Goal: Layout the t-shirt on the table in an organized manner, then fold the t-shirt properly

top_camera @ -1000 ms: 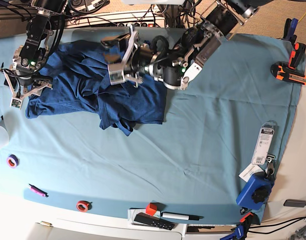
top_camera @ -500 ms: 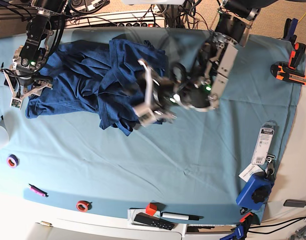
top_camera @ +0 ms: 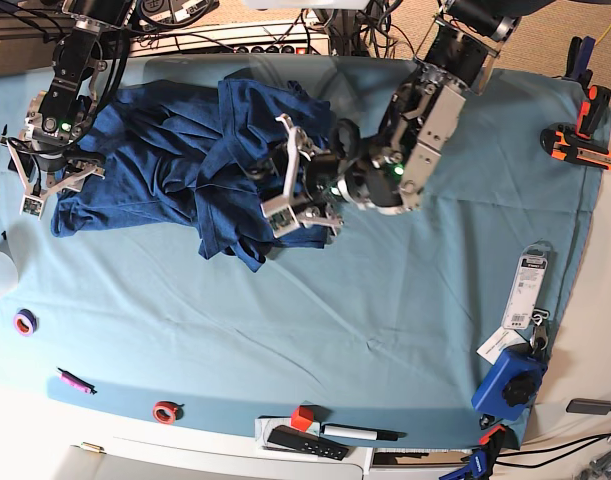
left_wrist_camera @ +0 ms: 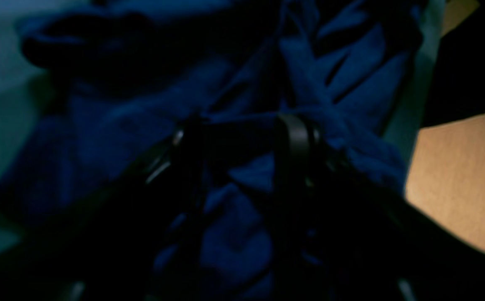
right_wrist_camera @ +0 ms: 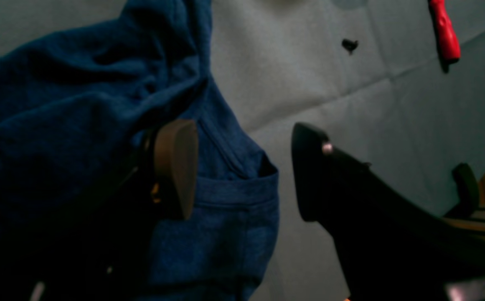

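Observation:
The dark blue t-shirt (top_camera: 155, 160) lies crumpled at the back left of the teal table (top_camera: 385, 330). My left gripper (top_camera: 290, 185) is above the shirt's right edge. In the left wrist view, the left gripper (left_wrist_camera: 242, 138) has its dark fingers (left_wrist_camera: 294, 138) partly apart, above the t-shirt (left_wrist_camera: 351, 83) cloth. My right gripper (top_camera: 53, 188) stands open at the shirt's left end. In the right wrist view, the right gripper (right_wrist_camera: 242, 171) has one pad (right_wrist_camera: 175, 167) hovering above the t-shirt (right_wrist_camera: 58, 104) hem. Its other finger (right_wrist_camera: 309, 175) is over bare table (right_wrist_camera: 351, 104).
Along the front edge lie a purple tape ring (top_camera: 25, 322), a pink marker (top_camera: 75, 381), a red tape ring (top_camera: 166, 411), a red cube (top_camera: 303, 417) and a black remote (top_camera: 305, 442). A blue clamp (top_camera: 510, 385) and orange tools (top_camera: 580, 145) sit at the right.
My left arm swung from the shirt's back edge out to its front right edge, then pulled in a little. The right arm has not moved.

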Available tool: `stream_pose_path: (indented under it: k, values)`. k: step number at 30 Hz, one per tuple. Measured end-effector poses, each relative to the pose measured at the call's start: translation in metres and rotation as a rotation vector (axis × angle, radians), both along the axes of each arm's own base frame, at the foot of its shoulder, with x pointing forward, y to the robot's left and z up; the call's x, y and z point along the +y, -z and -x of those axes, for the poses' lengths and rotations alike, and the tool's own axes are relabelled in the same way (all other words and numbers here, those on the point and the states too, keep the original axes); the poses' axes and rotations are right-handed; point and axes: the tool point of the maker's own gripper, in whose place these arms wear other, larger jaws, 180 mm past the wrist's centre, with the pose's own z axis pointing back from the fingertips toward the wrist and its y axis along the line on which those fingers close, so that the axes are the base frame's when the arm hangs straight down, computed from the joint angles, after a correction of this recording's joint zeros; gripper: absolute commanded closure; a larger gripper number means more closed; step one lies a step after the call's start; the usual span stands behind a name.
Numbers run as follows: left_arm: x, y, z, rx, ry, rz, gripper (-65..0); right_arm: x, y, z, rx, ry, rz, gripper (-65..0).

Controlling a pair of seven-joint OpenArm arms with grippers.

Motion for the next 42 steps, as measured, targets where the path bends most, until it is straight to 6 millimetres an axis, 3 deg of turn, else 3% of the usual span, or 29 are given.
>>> stream_pose_path:
  k: [7, 12, 15, 20, 21, 33, 42]
  values:
    - [0.0, 0.005, -0.002, 0.012, -0.017, 0.009, -25.7, 0.0, 0.0, 0.0, 0.0, 0.0, 0.0, -35.1]
    - [0.007, 0.027, -0.003, 0.03, -0.032, -0.046, -25.7, 0.0, 0.0, 0.0, 0.0, 0.0, -0.001, -35.1]
    - [0.003, 0.025, -0.001, 0.057, -0.032, -0.01, -24.3, 0.001, 0.001, 0.0, -0.003, -0.001, -0.008, -35.1]
    - [-0.006, 0.015, 0.004, 0.081, -0.008, 0.059, -1.3, 0.001, 0.0, -0.001, -0.003, -0.001, -0.008, -35.1]
    - [-0.008, 0.013, 0.006, 0.083, 0.005, 0.071, 0.0, 0.001, 0.001, 0.0, -0.003, -0.001, -0.008, -35.1]
    - [-0.058, -0.021, 0.01, 0.058, 0.037, 0.18, 0.0, 0.001, 0.001, -0.001, -0.004, -0.002, -0.011, -35.1]
    - [-0.07, -0.03, 0.011, 0.025, 0.048, 0.211, 0.0, 0.001, 0.001, -0.001, -0.004, -0.002, -0.01, -35.1]
